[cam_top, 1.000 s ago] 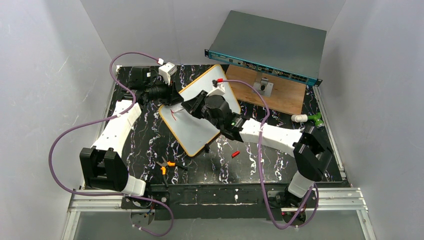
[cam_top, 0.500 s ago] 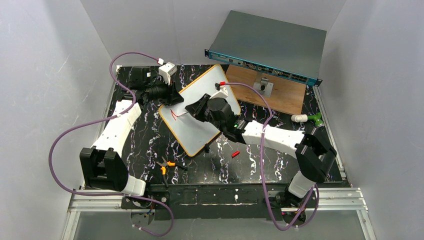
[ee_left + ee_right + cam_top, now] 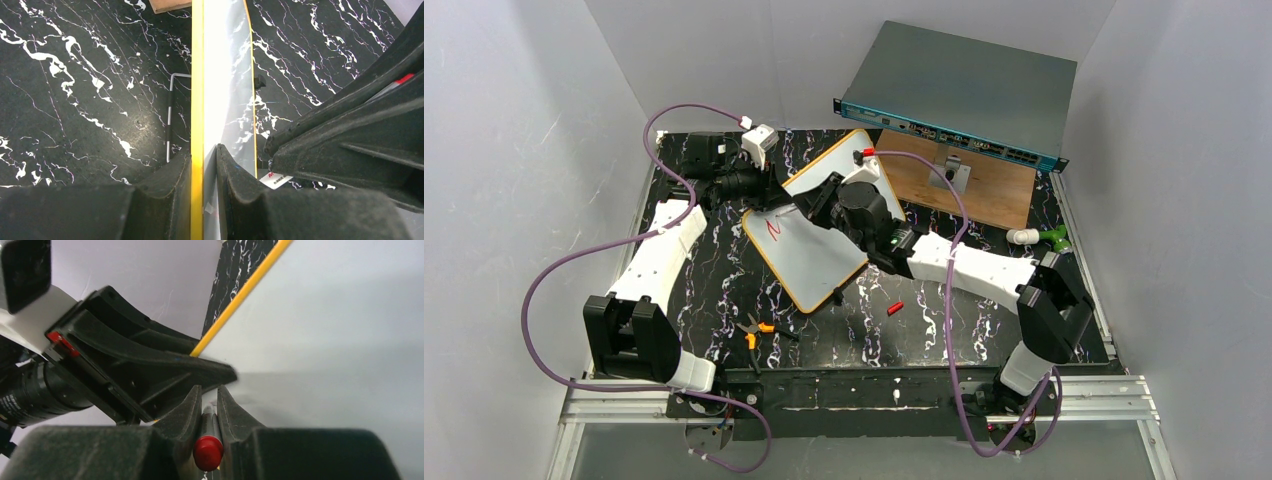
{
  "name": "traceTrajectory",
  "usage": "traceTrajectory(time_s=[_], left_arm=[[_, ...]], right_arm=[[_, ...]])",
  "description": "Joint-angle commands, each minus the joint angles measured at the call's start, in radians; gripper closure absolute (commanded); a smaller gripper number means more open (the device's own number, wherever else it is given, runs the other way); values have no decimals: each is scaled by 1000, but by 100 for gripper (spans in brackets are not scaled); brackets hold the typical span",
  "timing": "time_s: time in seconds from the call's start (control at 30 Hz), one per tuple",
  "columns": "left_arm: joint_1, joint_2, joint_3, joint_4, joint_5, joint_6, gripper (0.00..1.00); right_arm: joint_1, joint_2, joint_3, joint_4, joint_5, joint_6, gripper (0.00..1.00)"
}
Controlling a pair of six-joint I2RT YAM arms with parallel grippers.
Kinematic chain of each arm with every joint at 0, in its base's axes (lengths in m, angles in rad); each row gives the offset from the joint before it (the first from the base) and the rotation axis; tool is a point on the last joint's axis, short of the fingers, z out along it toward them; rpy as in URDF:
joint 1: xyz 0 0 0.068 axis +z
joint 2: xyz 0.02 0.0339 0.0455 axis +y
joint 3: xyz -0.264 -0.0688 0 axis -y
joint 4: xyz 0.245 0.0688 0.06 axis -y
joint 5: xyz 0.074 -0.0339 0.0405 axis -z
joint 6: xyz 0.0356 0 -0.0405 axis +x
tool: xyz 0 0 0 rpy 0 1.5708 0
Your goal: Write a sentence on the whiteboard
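table (image 3: 704, 300): a black top with white marbling is seen, with both arm bases bolted at its near edge.
pliers (image 3: 755, 331): orange-handled, laid close to the near edge, left of the middle.
red cap (image 3: 895, 307): a small red piece is laid right of the middle, to the right of the whiteboard's near corner and apart from it.
whiteboard (image 3: 819, 255): set around the middle of the table and turned diagonally, one corner pointed at the near edge and the opposite one reaching toward the far edge, just beside the wooden board. A black clip foot is seen by the near corner.
sentence (image 3: 773, 229): only a short red zigzag, much like a letter N, is written, near the whiteboard's left corner.
right end effector (image 3: 807, 207): held over the whiteboard just right of the red mark. In the wrist view its fingers are closed on a marker (image 3: 208, 450) with a red end, aimed at the white surface; whether the tip touches cannot be told.
left end effector (image 3: 772, 197): clamped on the whiteboard's far-left rim; in the wrist view the orange rim is pinched between the two fingers.
green-and-white item (image 3: 1046, 236): laid at the right edge; too small to be identified.
wooden board (image 3: 984, 185): brown, laid toward the far right corner, with a small grey bracket on it.
rack unit (image 3: 964, 85): grey with a teal front, set at the far edge, its front over the wooden board.
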Motion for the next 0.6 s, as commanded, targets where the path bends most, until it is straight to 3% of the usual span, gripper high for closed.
traceTrajectory(time_s=[0.0,0.57], left_arm=[[-8,7,13,-36,-64,96,100],[-9,3,9,-36,-68,99,100]], right_arm=[[-6,30,75,24,39,-22,99],[-5,-14,19,19,35,-13,99]])
